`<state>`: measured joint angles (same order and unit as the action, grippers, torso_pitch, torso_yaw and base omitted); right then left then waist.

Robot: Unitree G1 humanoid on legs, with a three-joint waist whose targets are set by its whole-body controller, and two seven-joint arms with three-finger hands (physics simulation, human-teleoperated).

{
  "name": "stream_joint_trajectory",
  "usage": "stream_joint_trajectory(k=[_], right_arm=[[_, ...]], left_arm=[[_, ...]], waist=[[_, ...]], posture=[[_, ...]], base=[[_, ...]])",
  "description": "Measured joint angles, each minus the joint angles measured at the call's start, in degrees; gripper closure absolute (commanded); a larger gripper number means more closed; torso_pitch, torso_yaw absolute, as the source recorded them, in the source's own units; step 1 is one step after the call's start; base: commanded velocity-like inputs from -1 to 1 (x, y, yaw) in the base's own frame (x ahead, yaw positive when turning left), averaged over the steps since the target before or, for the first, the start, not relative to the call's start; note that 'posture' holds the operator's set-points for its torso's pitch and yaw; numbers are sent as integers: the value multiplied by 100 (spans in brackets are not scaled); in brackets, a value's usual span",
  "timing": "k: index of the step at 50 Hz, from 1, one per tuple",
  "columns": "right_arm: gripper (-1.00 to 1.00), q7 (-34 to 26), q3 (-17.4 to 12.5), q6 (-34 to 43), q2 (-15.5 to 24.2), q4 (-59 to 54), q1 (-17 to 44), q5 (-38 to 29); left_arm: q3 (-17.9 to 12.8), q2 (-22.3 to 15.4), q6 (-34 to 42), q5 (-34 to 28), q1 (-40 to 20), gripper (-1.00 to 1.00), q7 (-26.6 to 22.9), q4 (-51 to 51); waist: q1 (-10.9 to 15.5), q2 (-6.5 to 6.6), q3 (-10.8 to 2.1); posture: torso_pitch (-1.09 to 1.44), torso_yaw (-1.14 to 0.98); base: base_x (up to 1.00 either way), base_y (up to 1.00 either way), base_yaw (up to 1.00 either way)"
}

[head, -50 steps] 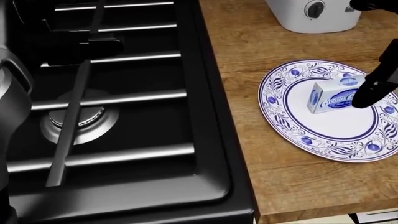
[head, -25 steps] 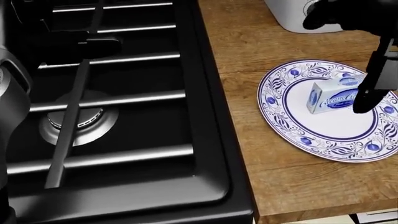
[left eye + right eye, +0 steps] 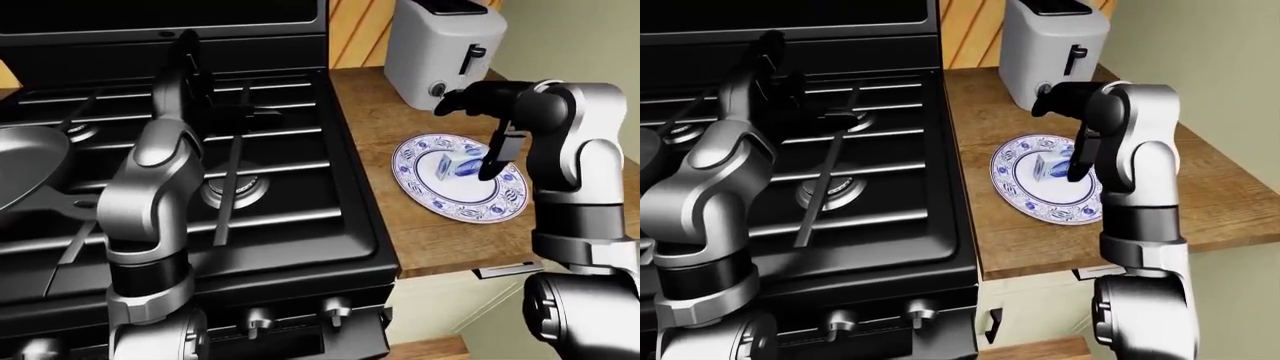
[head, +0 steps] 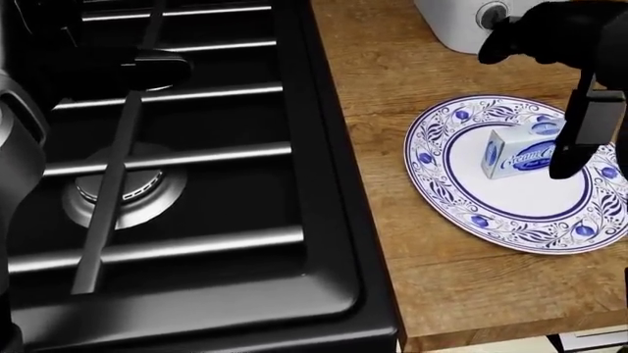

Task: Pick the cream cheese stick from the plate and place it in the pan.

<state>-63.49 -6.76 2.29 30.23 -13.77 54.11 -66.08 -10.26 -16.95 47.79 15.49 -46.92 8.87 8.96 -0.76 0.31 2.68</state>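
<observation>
The cream cheese stick [image 4: 515, 157], a small white and blue box, lies on the blue-patterned plate [image 4: 436, 184] on the wooden counter. My right hand [image 4: 572, 129] hangs over the plate's right side. Its black fingers [image 4: 569, 151] point down and stand against the box's right end, and another finger sticks out to the left above the plate. The fingers do not close round the box. The grey pan [image 3: 25, 171] sits on the stove at the left edge of the left-eye view. My left hand [image 3: 215, 94] hovers open over the stove's far grates.
A black gas stove [image 4: 196, 220] with raised grates fills the left of the head view. A white toaster [image 3: 440, 49] stands on the counter just beyond the plate. The counter's edge [image 3: 450, 262] runs below the plate.
My right hand has moved slightly left over the plate. Its fingers now hang more upright at the box's right end. The box and left arm have barely moved.
</observation>
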Motion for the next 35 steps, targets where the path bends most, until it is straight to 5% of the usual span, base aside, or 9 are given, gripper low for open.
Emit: stream_joint_trajectory(k=[9, 35], right_arm=[[-40, 196, 28, -73, -15, -258, -69, -63], [-40, 746, 108, -231, -43, -1084, -29, -196]], left_arm=[[18, 15, -7, -9, 18, -100, -2, 18], [6, 7, 15, 1, -5, -100, 1, 18]], waist=[[7, 4, 1], [15, -9, -21]], posture=[[0, 0], [0, 0]], base=[[0, 0, 0], [0, 0, 0]])
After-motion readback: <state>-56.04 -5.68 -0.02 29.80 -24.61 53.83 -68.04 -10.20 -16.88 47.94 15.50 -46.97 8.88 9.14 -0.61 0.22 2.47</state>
